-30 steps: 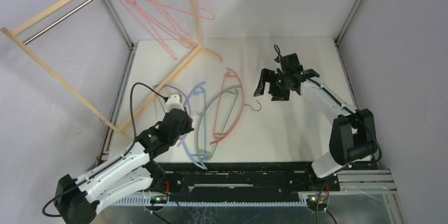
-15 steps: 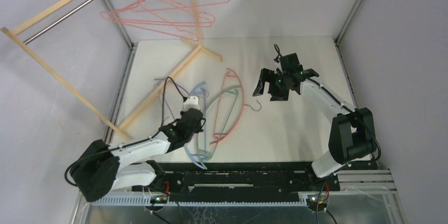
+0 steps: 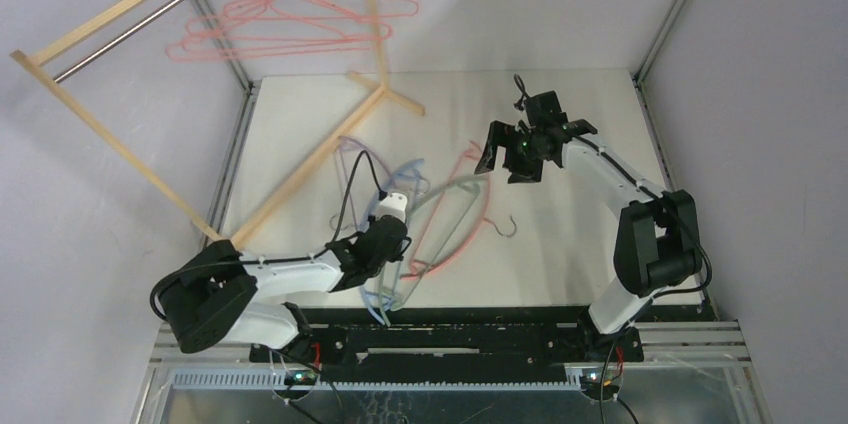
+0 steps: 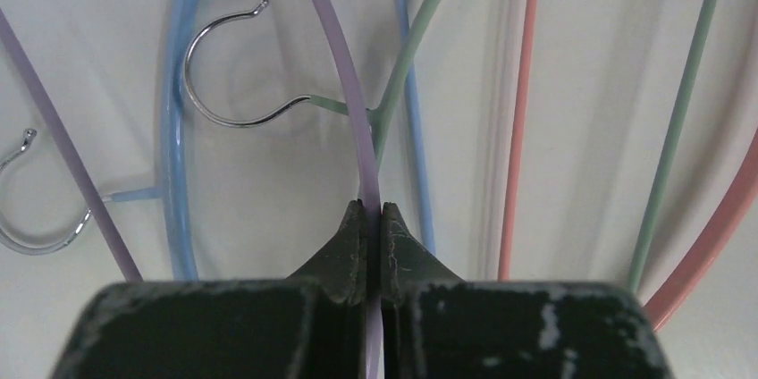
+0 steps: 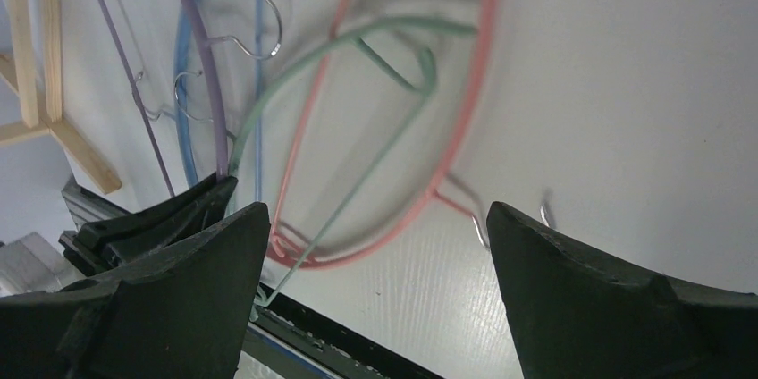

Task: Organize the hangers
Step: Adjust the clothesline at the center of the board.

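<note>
Four thick hangers lie tangled on the white table: lilac [image 3: 352, 159], blue [image 3: 405, 179], green [image 3: 440, 199] and pink [image 3: 470, 214]. My left gripper [image 3: 392, 244] is shut on the thick curved arm of the lilac hanger [image 4: 344, 84], pinched right at its tips [image 4: 370, 211]. The blue [image 4: 174, 129], green [image 4: 402, 66] and pink [image 4: 518, 111] hangers run beside it. My right gripper [image 3: 508, 159] hovers wide open above the pink hanger's far end, nothing between its fingers [image 5: 375, 209]; the pink hanger [image 5: 474, 93] shows below it. Several thin pink-red wire hangers [image 3: 290, 14] hang on the rack's rod.
The light wooden rack [image 3: 110, 134] with its metal rod [image 3: 150, 19] leans over the table's far left corner, one foot [image 3: 385, 94] resting on the table. The pink hanger's metal hook [image 3: 510, 227] points toward the right. Grey walls and metal rails edge the table.
My left gripper has swung right with the lilac hanger, dragging the tangled hangers rightward. The wire hangers swing on the rod, the rack has shifted a little, and my right gripper has edged up-left.
</note>
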### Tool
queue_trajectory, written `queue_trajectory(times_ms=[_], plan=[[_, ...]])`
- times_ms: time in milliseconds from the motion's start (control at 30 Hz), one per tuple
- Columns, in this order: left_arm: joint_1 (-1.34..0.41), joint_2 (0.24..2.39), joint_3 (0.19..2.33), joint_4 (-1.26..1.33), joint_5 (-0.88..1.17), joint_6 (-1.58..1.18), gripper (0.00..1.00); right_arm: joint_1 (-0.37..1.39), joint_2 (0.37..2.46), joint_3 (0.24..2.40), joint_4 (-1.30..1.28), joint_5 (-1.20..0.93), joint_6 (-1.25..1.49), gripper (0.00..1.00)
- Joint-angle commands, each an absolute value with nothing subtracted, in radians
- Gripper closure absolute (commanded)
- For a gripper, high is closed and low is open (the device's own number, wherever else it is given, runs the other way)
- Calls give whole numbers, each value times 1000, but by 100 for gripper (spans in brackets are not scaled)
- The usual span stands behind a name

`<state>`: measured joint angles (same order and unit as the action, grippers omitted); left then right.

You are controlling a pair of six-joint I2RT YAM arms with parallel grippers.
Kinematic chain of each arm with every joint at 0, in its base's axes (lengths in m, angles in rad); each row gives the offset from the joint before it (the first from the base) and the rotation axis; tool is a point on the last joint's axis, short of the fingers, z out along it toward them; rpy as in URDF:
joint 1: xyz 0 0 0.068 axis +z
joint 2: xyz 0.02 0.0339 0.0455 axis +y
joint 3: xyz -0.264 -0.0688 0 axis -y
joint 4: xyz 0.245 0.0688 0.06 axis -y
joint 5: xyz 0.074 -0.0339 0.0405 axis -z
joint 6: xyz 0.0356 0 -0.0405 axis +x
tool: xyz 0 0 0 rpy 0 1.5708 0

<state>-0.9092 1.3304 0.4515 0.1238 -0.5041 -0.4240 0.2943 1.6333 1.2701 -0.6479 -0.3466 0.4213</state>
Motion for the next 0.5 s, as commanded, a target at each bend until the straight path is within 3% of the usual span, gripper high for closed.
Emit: queue_trajectory(times_ms=[0,467], plan=[[-952,1313,496,187,-415,-396,100,296,1649,1304,-616,-350,418,0],[-1096,1085,554,-13,-484,-405,100,363,1722,1347,-584,-367,443,0]])
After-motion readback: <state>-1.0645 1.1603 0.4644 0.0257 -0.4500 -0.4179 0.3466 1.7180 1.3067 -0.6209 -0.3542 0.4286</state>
